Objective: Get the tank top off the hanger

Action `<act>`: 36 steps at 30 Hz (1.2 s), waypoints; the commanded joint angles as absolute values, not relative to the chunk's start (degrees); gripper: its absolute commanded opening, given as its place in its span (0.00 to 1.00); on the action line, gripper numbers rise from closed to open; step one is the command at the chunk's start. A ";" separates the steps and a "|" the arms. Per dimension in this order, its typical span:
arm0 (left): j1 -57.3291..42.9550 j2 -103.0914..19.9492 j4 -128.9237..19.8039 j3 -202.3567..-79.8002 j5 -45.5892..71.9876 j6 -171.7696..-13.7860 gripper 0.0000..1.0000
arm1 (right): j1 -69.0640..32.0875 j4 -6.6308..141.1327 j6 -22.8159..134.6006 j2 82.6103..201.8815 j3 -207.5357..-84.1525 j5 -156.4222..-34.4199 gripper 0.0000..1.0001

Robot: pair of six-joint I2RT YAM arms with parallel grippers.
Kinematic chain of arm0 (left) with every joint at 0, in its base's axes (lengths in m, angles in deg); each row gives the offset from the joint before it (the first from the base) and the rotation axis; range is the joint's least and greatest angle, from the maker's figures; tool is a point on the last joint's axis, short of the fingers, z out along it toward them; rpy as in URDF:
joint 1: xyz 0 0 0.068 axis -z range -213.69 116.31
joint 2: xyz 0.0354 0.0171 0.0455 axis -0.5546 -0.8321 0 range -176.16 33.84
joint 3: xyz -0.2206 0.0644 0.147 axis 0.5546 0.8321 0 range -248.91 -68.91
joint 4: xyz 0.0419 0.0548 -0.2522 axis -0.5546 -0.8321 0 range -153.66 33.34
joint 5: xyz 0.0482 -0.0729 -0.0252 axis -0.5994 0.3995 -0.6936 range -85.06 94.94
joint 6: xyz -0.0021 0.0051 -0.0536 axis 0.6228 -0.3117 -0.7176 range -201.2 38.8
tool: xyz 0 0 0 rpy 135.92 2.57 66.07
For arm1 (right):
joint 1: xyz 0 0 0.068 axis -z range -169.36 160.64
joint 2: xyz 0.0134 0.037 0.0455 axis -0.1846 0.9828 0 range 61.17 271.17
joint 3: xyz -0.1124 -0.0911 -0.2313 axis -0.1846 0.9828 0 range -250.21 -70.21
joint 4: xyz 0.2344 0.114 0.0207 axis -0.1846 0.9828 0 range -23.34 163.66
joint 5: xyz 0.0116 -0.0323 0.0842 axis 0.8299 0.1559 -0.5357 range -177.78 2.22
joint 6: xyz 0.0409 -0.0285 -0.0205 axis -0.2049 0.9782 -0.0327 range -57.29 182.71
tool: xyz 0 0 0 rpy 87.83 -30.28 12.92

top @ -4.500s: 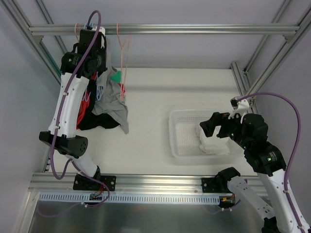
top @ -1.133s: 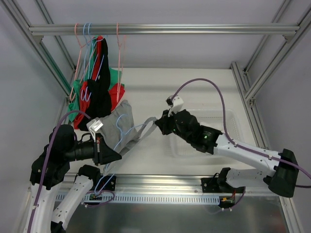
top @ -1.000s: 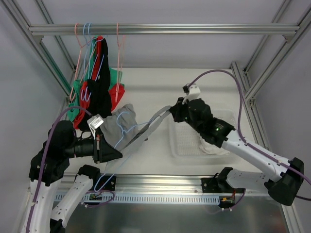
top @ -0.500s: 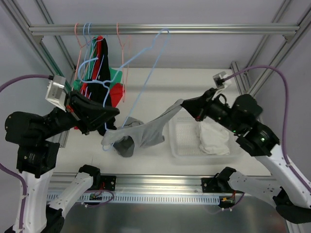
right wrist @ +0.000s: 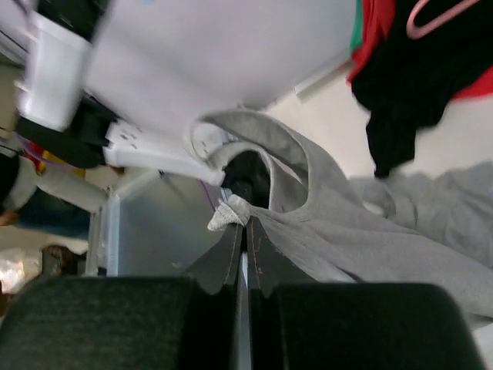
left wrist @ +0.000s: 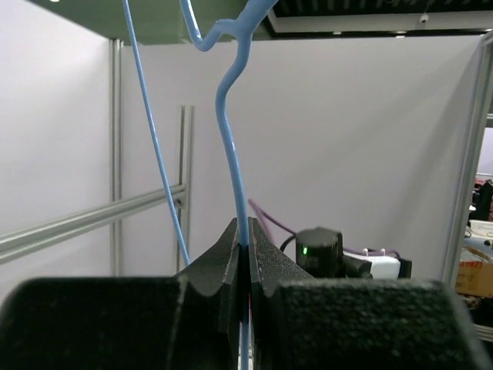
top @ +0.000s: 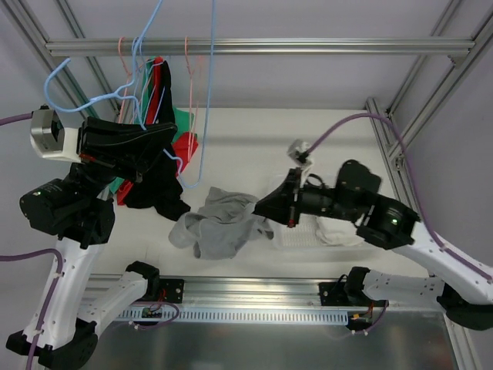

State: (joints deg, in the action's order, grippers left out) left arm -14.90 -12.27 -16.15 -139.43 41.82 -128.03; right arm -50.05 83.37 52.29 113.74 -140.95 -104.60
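The grey tank top (top: 219, 225) hangs from my right gripper over the white table, off the hanger. My right gripper (top: 262, 210) is beside its right edge, shut on a fold of its hem; the right wrist view shows the grey fabric (right wrist: 370, 239) pinched at the fingertips of the right gripper (right wrist: 246, 220). The light blue wire hanger (top: 212, 38) is bare and held high at the left, reaching past the top of the overhead view. My left gripper (top: 171, 135) is shut on its wire; the left wrist view shows the hanger (left wrist: 235, 154) rising from the left gripper (left wrist: 248, 235).
Black, red and green garments (top: 158, 100) hang on pink and blue hangers from the top rail (top: 308, 46) at the back left. A clear basket (top: 279, 237) holding a white cloth (top: 339, 230) sits under the right arm. Frame posts stand at both sides.
My left arm has lifted the hanger higher and leftward. The tank top, stretched between hanger and right gripper before, has come off and hangs from the right gripper. My right gripper moved left with it.
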 commanded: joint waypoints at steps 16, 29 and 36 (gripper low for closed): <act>-14.35 2.90 -66.49 -129.64 29.10 -105.98 0.00 | -57.30 79.40 50.31 127.35 -129.10 -79.53 0.99; -10.15 -16.85 -85.48 -144.03 16.04 -100.89 0.00 | -56.16 82.21 50.84 122.43 -128.13 -76.62 0.99; -4.16 -36.20 -90.50 -167.05 2.22 -97.72 0.00 | -55.46 82.48 50.67 121.55 -127.26 -76.97 0.99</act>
